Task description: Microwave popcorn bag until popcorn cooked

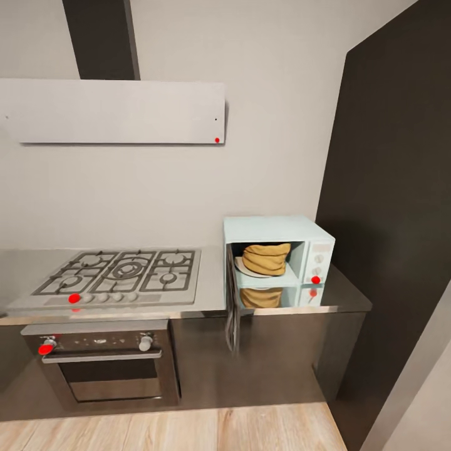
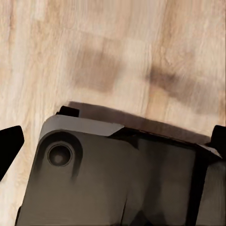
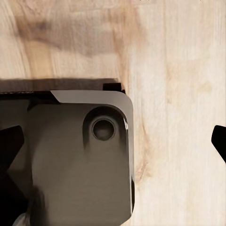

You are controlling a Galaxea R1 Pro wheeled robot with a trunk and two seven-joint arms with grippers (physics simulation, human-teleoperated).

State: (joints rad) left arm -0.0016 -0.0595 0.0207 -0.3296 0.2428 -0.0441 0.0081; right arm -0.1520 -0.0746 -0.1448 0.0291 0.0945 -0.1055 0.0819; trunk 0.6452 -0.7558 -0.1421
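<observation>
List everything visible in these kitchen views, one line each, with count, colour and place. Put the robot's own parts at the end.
microwave: one, pale blue-white, on the countertop's right end, door swung open.
popcorn bag: one, tan-brown, inside the microwave on a pale plate.
countertop: one, glossy grey steel, running along the wall; it mirrors the bag below the microwave.
gas hob: one, grey with dark grates, set in the countertop left of the microwave.
oven: one, steel with dark glass door and bar handle, under the hob.
range hood: one, pale grey, on the wall above the hob.
tall panel: one, dark, right of the microwave.
floor: light wood planks.
robot base: dark grey, over the floor in both wrist views.
</observation>
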